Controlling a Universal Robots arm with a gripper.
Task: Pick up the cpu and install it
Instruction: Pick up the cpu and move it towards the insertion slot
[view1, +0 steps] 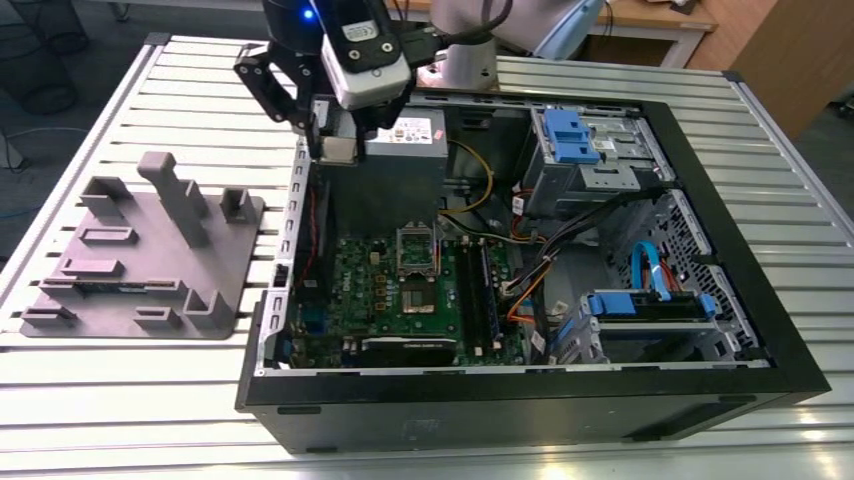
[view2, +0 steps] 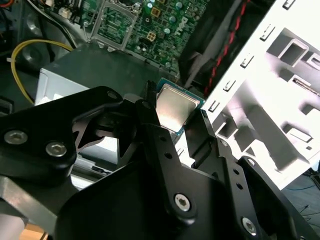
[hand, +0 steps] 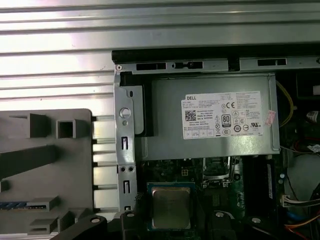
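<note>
A grey tray (view1: 220, 255) lies beside the open computer case (view1: 534, 400) on a slatted table (view1: 134, 420).

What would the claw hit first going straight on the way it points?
Carrying the small square silvery chip, likely the grey metal power supply box or the green circuit board beside it; depth unclear.

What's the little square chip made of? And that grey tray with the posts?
The cpu: probably metal on top, silvery and shiny, catching glare, with a greenish rim like circuit board. The tray: likely plastic, dull even grey, chunky moulded shapes.
</note>
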